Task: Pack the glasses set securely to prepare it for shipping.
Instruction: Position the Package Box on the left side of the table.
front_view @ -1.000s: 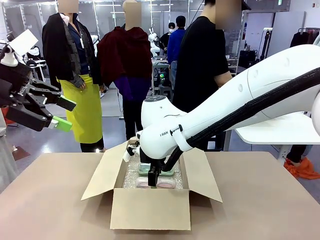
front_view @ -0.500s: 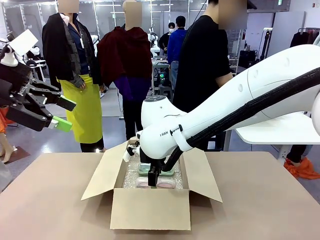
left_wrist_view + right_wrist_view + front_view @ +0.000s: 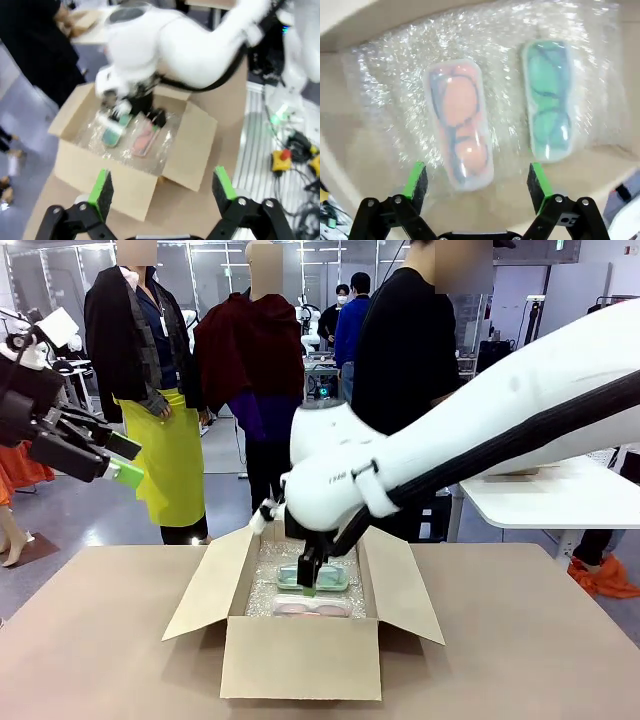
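Note:
The glasses set lies in an open cardboard box (image 3: 300,660) on a bubble-wrap sheet (image 3: 485,45). The mint-green pack (image 3: 330,578) (image 3: 549,100) (image 3: 114,131) and the pale pink pack (image 3: 298,608) (image 3: 459,122) (image 3: 145,140) rest flat, side by side and apart. My right gripper (image 3: 309,585) (image 3: 477,185) hangs open just above them inside the box, holding nothing. High at the far left, well away from the box, my left gripper (image 3: 115,462) (image 3: 162,190) is open and empty.
The box's four flaps (image 3: 205,585) stand spread outward on the brown table (image 3: 520,660). A person in black (image 3: 400,370) stands behind the box at the far side. A white table (image 3: 560,495) is at the right rear.
My right arm has lifted, raising its gripper a little from the packs. The left gripper has shifted slightly. Both packs stay where they were.

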`<act>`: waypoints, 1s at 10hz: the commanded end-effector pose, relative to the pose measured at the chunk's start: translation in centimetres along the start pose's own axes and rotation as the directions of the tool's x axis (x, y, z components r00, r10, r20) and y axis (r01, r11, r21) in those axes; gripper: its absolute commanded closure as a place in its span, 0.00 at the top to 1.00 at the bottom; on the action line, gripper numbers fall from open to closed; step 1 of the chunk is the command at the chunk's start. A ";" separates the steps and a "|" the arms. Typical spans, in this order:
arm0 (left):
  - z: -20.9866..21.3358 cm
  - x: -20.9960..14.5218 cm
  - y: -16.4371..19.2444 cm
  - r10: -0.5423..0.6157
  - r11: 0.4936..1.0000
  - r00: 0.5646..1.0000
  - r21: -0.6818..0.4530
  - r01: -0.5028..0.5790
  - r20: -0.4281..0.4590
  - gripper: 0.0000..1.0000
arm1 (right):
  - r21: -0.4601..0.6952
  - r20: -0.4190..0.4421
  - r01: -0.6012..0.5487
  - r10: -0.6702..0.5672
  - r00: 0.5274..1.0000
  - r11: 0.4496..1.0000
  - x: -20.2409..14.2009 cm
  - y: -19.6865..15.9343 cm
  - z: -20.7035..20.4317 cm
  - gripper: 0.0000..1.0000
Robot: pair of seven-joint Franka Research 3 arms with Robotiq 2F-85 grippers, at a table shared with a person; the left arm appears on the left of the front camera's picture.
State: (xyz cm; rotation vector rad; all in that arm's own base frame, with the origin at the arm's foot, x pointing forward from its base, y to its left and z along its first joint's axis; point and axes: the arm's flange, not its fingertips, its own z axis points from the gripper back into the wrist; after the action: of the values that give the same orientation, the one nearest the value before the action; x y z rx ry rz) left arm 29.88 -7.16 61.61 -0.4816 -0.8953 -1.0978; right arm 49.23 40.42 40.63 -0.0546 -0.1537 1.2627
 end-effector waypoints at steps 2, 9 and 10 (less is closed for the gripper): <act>-0.8 -1.4 5.7 0.348 0.937 0.937 0.048 -0.347 -0.039 1.00 | -0.047 0.055 0.223 -0.220 0.974 0.974 -5.1 1.7 6.0 1.00; -7.7 -11.1 16.6 0.863 0.483 0.453 0.104 -0.869 -0.224 1.00 | -0.111 0.267 0.745 -0.702 0.660 0.657 -24.0 1.3 15.0 1.00; -8.6 -12.4 17.2 0.878 0.450 0.421 0.088 -0.889 -0.229 1.00 | -0.093 0.290 0.799 -0.751 0.593 0.595 -26.9 1.7 15.5 1.00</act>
State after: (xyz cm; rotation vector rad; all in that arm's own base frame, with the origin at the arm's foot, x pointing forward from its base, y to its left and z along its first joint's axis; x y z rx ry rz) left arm 45.91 0.30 47.34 -0.6826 -0.2862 -0.1833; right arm 39.43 15.60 53.55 0.0099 -0.4290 0.4338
